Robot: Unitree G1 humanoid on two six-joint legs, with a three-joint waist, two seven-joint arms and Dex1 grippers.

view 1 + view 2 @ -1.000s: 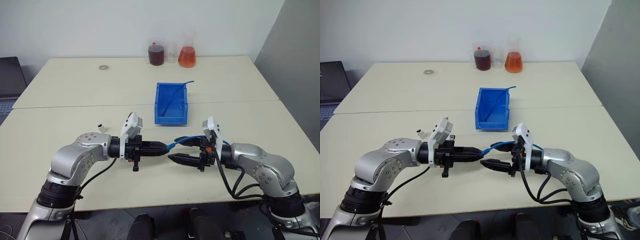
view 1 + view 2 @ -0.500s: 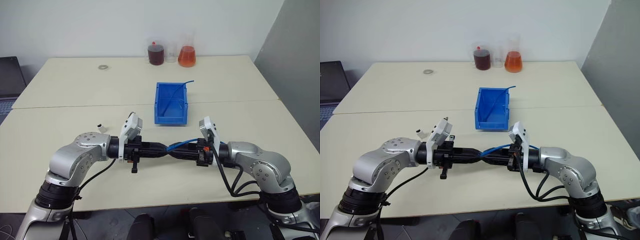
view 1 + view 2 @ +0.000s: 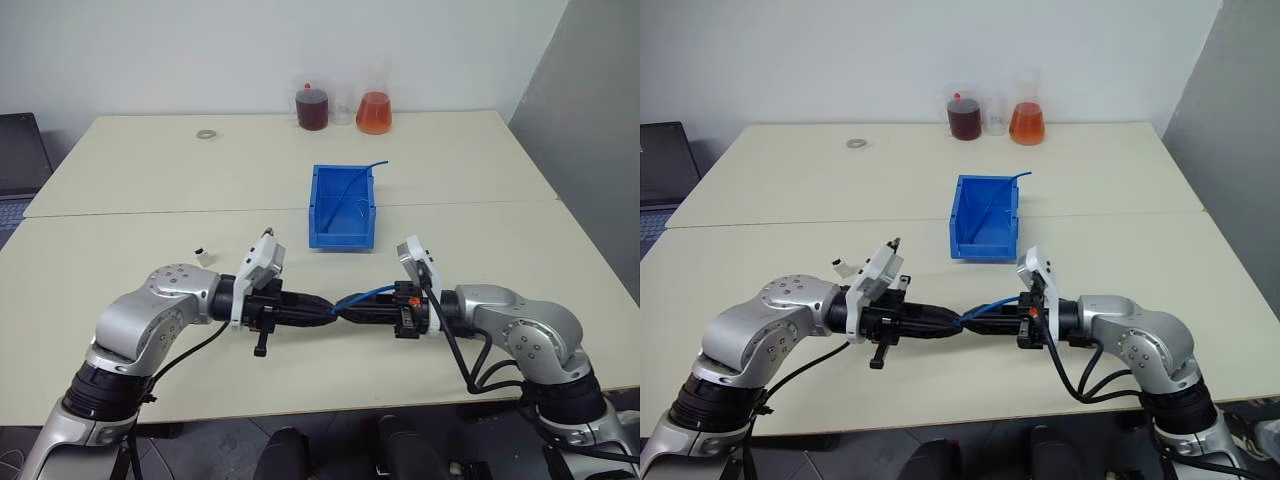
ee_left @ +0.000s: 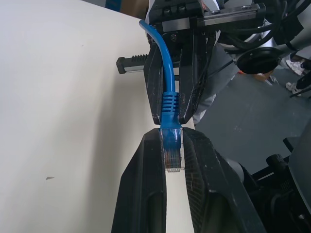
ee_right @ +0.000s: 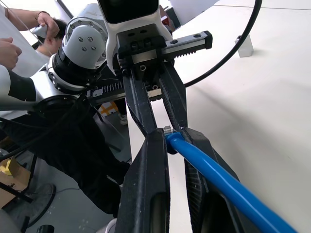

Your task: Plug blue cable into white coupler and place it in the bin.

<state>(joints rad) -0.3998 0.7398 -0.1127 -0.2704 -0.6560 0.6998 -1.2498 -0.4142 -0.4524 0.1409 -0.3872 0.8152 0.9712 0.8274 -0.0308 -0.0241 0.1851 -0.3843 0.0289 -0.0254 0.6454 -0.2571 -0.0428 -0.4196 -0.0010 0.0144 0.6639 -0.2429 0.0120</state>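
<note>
My two grippers meet fingertip to fingertip above the near table. In the left wrist view the left gripper (image 4: 173,141) is shut on the clear plug (image 4: 173,156) of the blue cable (image 3: 365,292). My right gripper (image 5: 173,137) is shut on the same cable at its ribbed blue boot (image 4: 169,101). From there the cable arcs up and back along the right hand. The white coupler (image 3: 203,254) lies on the table beside my left forearm, apart from both grippers. The blue bin (image 3: 343,207) stands open beyond the grippers, near the table's middle.
A second thin blue cable (image 3: 374,166) sticks out of the bin's far right corner. Two flasks, one dark red (image 3: 313,107) and one orange (image 3: 374,113), stand at the back edge, with a small ring (image 3: 207,133) to their left. A person's hands (image 5: 10,47) show behind my left arm.
My right gripper stood open with its fingers around the cable; it has shut on the cable next to the left fingertips. The left gripper has kept its hold on the plug.
</note>
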